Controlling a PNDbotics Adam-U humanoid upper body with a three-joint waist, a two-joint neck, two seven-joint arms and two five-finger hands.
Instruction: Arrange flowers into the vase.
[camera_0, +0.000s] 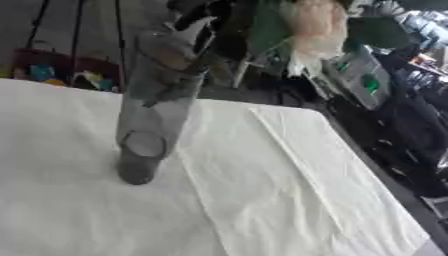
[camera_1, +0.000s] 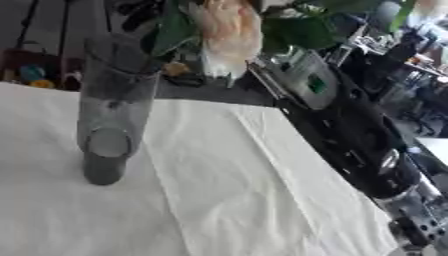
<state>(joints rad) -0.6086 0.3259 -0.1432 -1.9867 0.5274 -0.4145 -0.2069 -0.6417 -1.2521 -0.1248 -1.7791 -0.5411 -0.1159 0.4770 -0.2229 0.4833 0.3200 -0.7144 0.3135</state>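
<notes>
The right arm (camera_1: 350, 135) reaches up and out of view at the top, so whether its fingers pinch the flower (camera_1: 229, 35) cannot be told. The pale bloom hangs above and beside the clear vase (camera_1: 109, 115) on the white-clothed surface (camera_1: 262, 200), likely to bring its stem over the mouth.

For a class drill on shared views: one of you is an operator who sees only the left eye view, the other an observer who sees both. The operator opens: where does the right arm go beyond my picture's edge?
Observer: In the right eye view the right arm runs along the right edge of the table, down to a silver joint in the lower corner.
Operator: Is there more than the one flower?
Observer: Possibly. Besides the flower up and right of the vase, a pale patch shows at the top right corner. I cannot tell what it is.
</notes>
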